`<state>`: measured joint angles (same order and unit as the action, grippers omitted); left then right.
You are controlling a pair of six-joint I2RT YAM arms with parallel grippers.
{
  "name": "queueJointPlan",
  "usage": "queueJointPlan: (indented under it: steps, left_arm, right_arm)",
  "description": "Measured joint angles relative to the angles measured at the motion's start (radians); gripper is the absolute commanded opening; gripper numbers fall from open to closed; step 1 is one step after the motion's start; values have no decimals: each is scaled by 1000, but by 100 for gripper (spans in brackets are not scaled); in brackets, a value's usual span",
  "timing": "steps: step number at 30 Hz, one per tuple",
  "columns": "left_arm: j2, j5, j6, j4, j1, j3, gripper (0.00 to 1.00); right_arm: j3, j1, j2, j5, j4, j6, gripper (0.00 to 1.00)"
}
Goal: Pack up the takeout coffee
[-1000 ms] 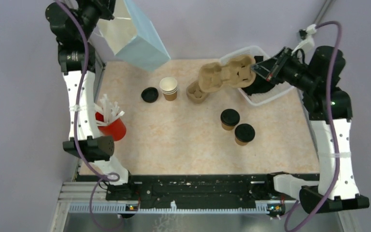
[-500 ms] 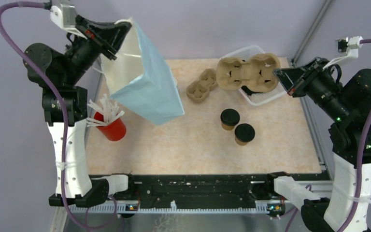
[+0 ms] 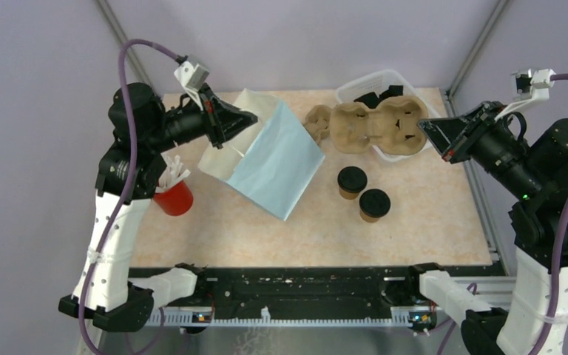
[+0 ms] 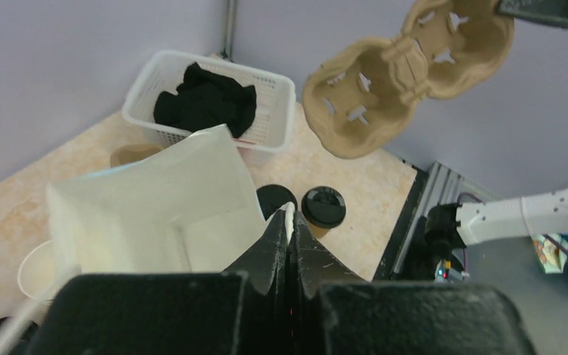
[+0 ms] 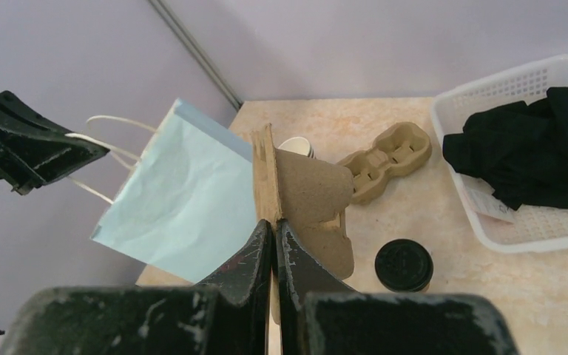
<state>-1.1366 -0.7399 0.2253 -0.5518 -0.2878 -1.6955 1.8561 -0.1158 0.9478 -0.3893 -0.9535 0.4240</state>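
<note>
Two kraft cups with black lids point(image 3: 352, 181) point(image 3: 375, 204) stand on the table right of centre. One lid point(image 5: 404, 265) shows in the right wrist view, and both lids point(image 4: 323, 207) point(image 4: 274, 198) show in the left wrist view. My left gripper point(image 3: 255, 117) is shut on the cord handle of a light blue paper bag point(image 3: 274, 159). It holds the bag tilted, with the white inside point(image 4: 155, 207) facing my left wrist camera. My right gripper point(image 3: 423, 126) is shut on the rim of a brown two-hole carrier point(image 3: 373, 127) and holds it in the air above the back of the table.
A second brown carrier point(image 5: 384, 159) lies on the table at the back. A white basket point(image 3: 384, 78) with black cloth point(image 5: 525, 148) sits at the back right. A red cup of white sticks point(image 3: 174, 196) stands at the left. Empty cups point(image 5: 296, 146) stand behind the bag.
My left arm swung down and right, bringing the bag from high at the back left to a little lower over the table's left centre. The carrier shifted slightly in my right gripper's hold.
</note>
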Motion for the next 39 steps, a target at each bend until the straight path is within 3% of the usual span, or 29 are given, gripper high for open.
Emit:
queueJointPlan:
  steps: [19, 29, 32, 36, 39]
  left_arm:
    - [-77, 207, -203, -196, -244, 114, 0]
    - [-76, 318, -282, -198, -340, 124, 0]
    - [-64, 309, -283, -185, -359, 187, 21]
    - [-63, 303, -269, -190, -369, 262, 60]
    - [-58, 309, -216, -207, -370, 269, 71]
  right_arm:
    - [-19, 0, 45, 6, -6, 38, 0]
    - [-90, 0, 34, 18, 48, 97, 0]
    - [-91, 0, 34, 12, 56, 108, 0]
    - [-91, 0, 37, 6, 56, 104, 0]
    - [-75, 0, 50, 4, 44, 82, 0]
